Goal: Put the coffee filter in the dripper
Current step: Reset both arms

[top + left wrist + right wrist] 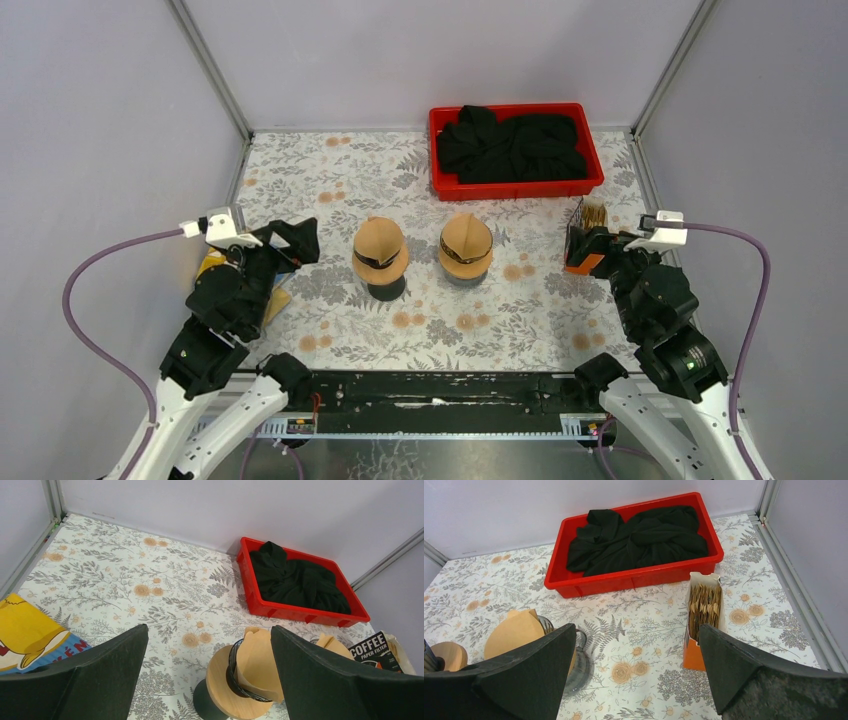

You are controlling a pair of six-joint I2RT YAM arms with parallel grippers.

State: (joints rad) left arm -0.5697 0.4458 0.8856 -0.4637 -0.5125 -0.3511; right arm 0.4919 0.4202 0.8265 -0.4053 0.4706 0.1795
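The left gripper (208, 640) hung near a yellow packet (25, 630), its fingers spread wide and holding nothing. Just right of it, a coffee filter (257, 662) sat in the wooden dripper (220, 685), wide mouth up and tip hidden below. A second filter (516, 630) stood likewise in another wooden dripper (580, 652) beside it. Spare filters (705, 605) stood on edge in an orange box (694, 657) near the right gripper (636, 635), which was also spread and empty.

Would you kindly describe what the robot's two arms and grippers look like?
The left arm and right arm have white lower links and black upper joints. A white camera housing sits at each wrist, trailing a looping purple cable. The gripper fingers are matte black, broad wedges.
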